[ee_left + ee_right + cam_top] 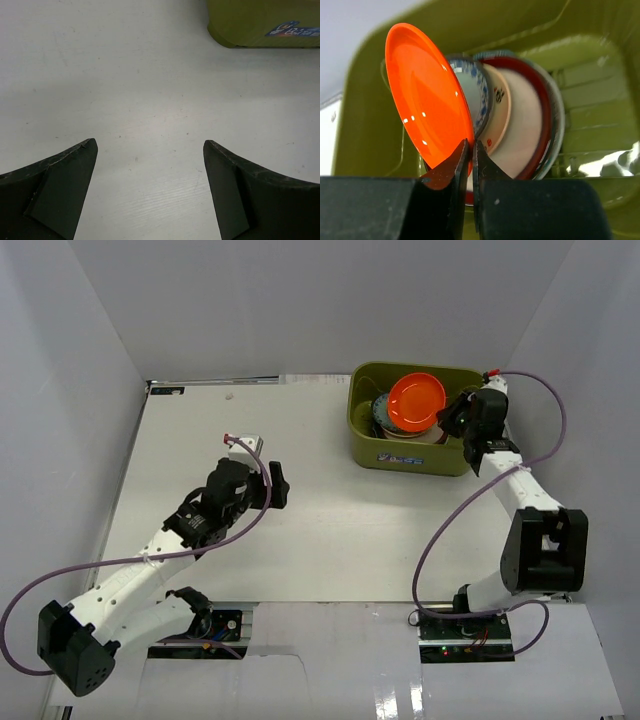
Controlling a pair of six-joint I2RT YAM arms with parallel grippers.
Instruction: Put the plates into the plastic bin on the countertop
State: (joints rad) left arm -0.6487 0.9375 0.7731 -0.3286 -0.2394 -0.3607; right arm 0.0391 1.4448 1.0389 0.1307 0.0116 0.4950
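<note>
The olive-green plastic bin (365,440) stands at the back right of the white countertop (330,520). My right gripper (452,420) is shut on the rim of the orange plate (416,400) and holds it tilted over the bin. In the right wrist view the orange plate (427,100) is pinched between my fingers, above a stack in the bin (590,70): a blue-patterned plate (481,92), a cream one (501,107), a white plate with a dark red rim (532,125). My left gripper (272,485) is open and empty over the bare countertop (150,100).
White walls enclose the counter on the left, back and right. The bin's near wall with its blue label (292,30) shows at the top right of the left wrist view. Cables loop from both arms near the front edge.
</note>
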